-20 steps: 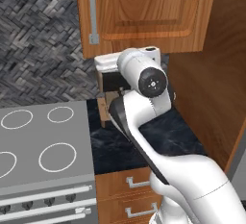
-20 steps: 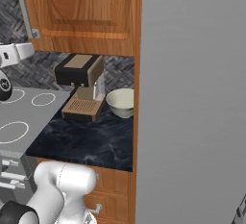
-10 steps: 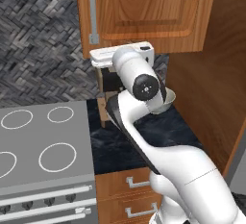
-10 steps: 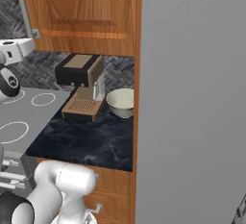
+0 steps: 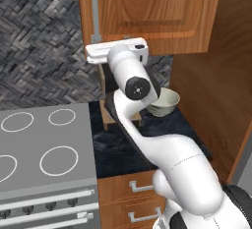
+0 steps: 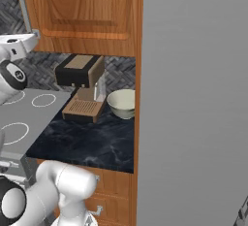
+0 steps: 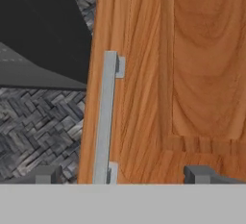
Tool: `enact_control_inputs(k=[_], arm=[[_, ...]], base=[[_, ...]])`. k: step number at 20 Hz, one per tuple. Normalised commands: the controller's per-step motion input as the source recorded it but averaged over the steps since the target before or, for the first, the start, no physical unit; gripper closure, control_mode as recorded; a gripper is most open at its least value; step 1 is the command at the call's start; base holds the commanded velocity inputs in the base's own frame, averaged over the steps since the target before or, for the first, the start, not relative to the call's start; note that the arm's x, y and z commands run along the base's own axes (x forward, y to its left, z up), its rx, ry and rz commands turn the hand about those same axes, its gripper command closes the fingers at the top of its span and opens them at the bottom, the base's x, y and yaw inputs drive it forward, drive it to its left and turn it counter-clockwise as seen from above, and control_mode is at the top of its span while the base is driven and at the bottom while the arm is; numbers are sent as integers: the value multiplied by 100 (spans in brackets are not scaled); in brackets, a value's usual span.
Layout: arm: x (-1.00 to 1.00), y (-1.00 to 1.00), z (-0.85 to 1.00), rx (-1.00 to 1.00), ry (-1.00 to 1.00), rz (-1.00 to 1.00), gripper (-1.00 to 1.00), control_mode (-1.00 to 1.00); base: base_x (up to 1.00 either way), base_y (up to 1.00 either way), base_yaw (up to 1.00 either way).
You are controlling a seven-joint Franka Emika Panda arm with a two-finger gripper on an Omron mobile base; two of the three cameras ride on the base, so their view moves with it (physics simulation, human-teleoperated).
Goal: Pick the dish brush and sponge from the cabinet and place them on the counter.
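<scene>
- Left base view: we see the cabinet (image 5: 152, 12) with its door shut, so its contents are hidden from us and we cannot see the dish brush or the sponge. Its grey bar handle (image 5: 94, 12) runs upright along the door's left edge. The white hand (image 5: 117, 51) sits in front of the cabinet's lower left corner, near the bottom end of the handle. A pale bowl (image 5: 165, 102) stands at the back of the black worktop (image 5: 123, 147), partly behind the arm; we cannot see into it. The stovetop (image 5: 42, 144) adjoins the worktop's left edge.
- Right base view: the bowl (image 6: 122, 104) rests toward the back right of the worktop (image 6: 87, 140), just beside a brown coffee machine (image 6: 81, 87) at the back; what shows of the bowl's inside looks empty. The cabinet (image 6: 82, 11) hangs closed above them.
- Hand view: we look straight at the cabinet door (image 7: 178, 74). The jaws (image 7: 122, 174) stand wide apart and hold nothing. The handle (image 7: 105, 117) lies between the two fingertips (image 7: 48, 174), nearer the left one; we cannot tell whether anything touches it.
</scene>
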Motion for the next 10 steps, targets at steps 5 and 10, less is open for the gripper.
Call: enact_control_inputs(k=[5,10], arm=[[38,16,11,2,-4,0,-100,-100],[40,13,6,1,-2,0,-100,-100]], base=[[0,0,0],[0,0,0]])
